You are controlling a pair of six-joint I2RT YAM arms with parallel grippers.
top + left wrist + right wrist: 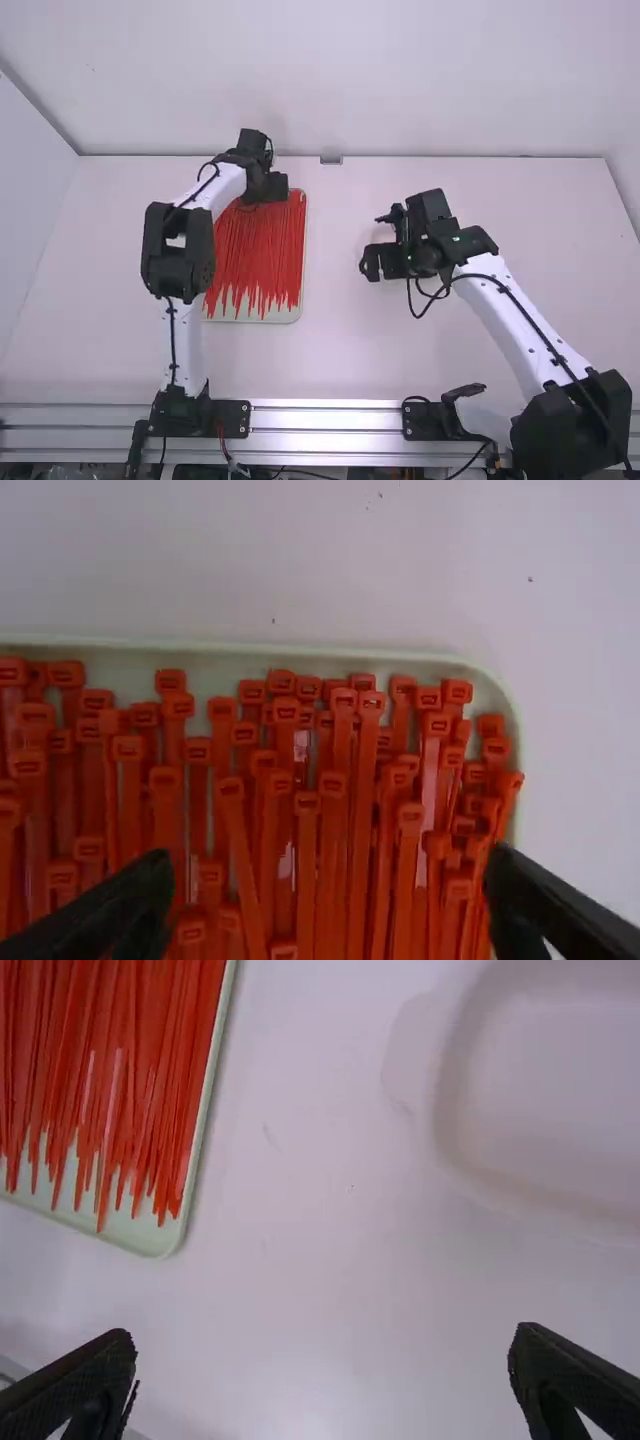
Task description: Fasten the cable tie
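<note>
White table (pixel 350 345): left claw (pixel 325 860) spread wide above cable ties (pixel 300 780); right claw (pixel 320 1336) spread wider.

Tray (pixel 294 313) on table (pixel 400 340), left of centre, long side running away from camera. Cable ties (pixel 258 255) in tray, side by side along its length, some overlapping; heads at far end, tails at near end. Left gripper (pixel 262 186) above tray's far end, over tie heads, fingers straddling right part of bundle width. Right gripper (pixel 385 252) right of tray, well apart from it, over bare table near centre. Tray's near right corner ahead of right gripper.
</note>
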